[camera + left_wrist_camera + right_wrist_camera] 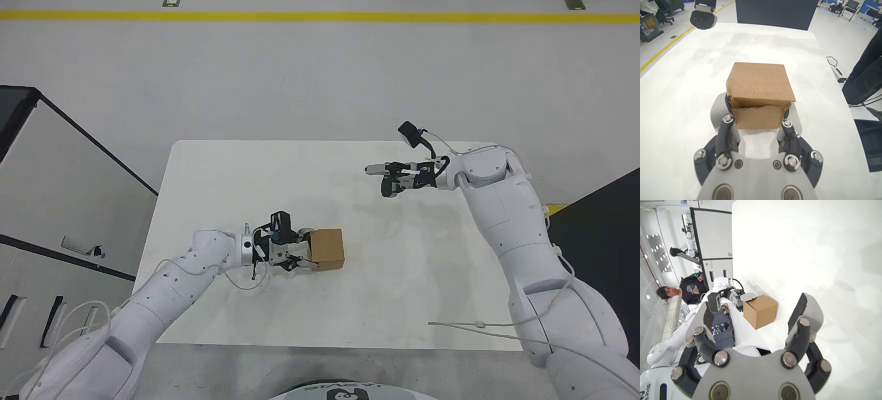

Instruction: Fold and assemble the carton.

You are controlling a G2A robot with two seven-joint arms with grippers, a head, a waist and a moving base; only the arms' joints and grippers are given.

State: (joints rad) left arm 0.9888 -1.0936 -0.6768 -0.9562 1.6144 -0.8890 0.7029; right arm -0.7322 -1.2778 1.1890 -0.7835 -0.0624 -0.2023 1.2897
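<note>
Left gripper (758,113) clamps the carton (759,83) at its near end, one finger against each side wall. The left wrist view reveals a ragged flap edge and a dark gap under the top panel. From above it reads as a closed brown cube, near the table (400,300) centre. Right gripper (380,180), spread wide and empty, hangs at two o'clock from the carton.

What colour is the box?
The box is plain brown; the left wrist view shows it best.

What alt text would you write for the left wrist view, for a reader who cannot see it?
The left gripper clasps the near end of a folded brown carton, one finger at each side, on a white table. The right gripper hangs farther off.
</note>
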